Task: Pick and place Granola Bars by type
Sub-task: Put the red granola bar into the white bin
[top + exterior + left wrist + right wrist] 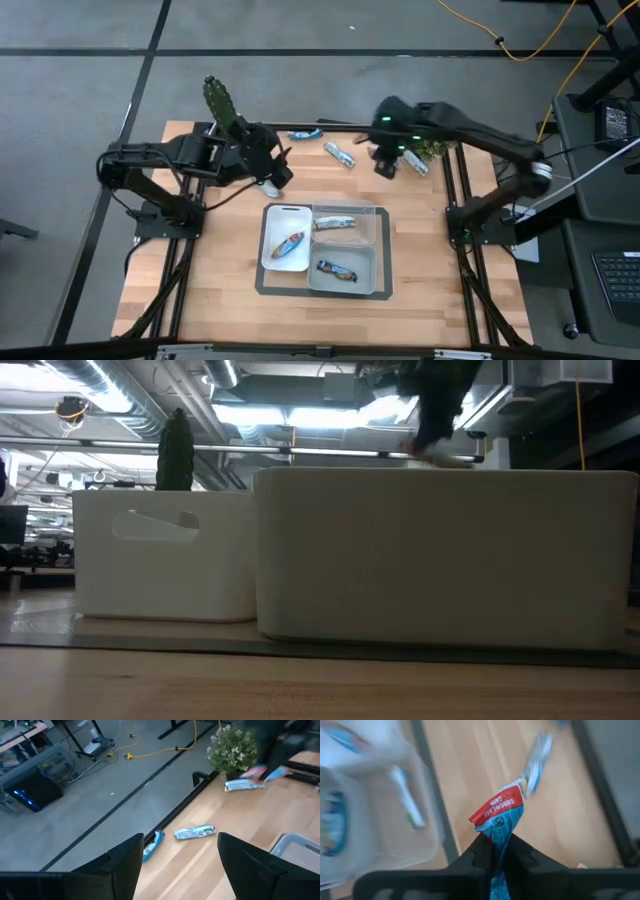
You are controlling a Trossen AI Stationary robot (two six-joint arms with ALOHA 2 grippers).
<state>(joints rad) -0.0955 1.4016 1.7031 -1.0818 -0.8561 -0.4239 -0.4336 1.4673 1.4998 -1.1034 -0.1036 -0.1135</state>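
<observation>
Right gripper (496, 851) pinches a red-and-blue granola bar (499, 815) by one end, aloft beyond the divided tray (378, 212). Carry it slowly, since the bar dangles, and release low over the compartment holding its match. Farther off, the left gripper (179, 865) hangs open near two loose silver-blue bars (195, 833).

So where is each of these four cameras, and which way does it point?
High view: overhead, straight down on the table, both arms and the divided tray.
Low view: at tabletop height, facing the tray's walls; a blurred arm shows above.
Left wrist view: past the open left gripper at two silver-blue bars.
Right wrist view: the right gripper pinching a red-and-blue bar.
Both wrist views share the tray.
</observation>
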